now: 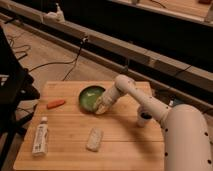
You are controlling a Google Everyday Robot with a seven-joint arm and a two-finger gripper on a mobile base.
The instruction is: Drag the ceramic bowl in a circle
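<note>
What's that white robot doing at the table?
The robot's arm reaches across the wooden table, and its end effector is down at the rim of the green ceramic bowl, on the side toward the small cup. It's meant to drag that bowl around in a circle. An orange item, a white tube and a pale packet sit nearby, untouched.

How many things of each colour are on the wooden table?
Green: 1, the ceramic bowl
Orange: 1, a small stick-shaped thing
White: 3, the tube, the pale block, the small cup
Total: 5
The gripper is at the bowl's right rim, not counted.
</note>
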